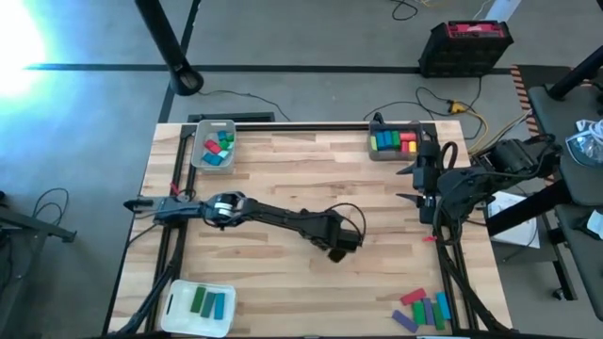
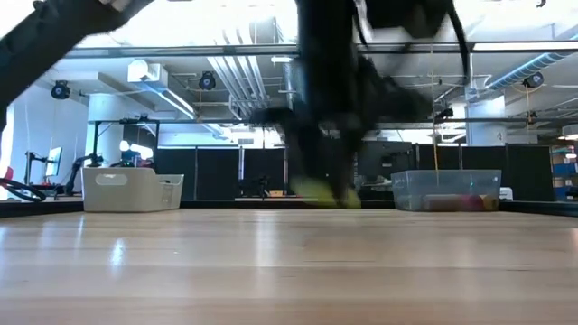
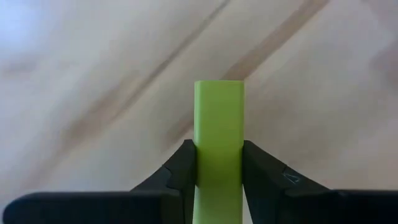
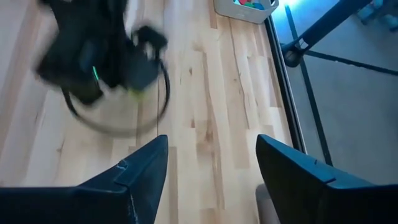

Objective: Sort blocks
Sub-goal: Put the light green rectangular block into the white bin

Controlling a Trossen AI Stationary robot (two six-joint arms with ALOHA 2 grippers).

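Observation:
A yellow-green bar block [image 3: 217, 121] sits between the fingers of my left gripper [image 3: 217, 171], which is shut on it. In the high view the left gripper [image 1: 341, 247] is over the middle of the table. In the low view the bar [image 2: 318, 191] is a blurred patch under the dark arm. My right gripper [image 4: 211, 165] stands open with nothing in it by the table's right edge [image 1: 417, 188]. Several loose blocks [image 1: 422, 309] lie on the table at the near right corner. My left gripper pinches the bar's two long sides [image 3: 200, 163] between its two fingers [image 3: 185, 167], which lie across the bar. Part of the bar juts out past the fingertips to its free end [image 3: 219, 87]. In the low view the bar seems clear of the table.
A tray [image 1: 213, 143] with teal, red and green blocks stands at the far left. A tray [image 1: 396, 141] with green, yellow and red blocks is at the far right, beside my right arm. A white tray [image 1: 200, 303] with green and blue blocks is at the near left.

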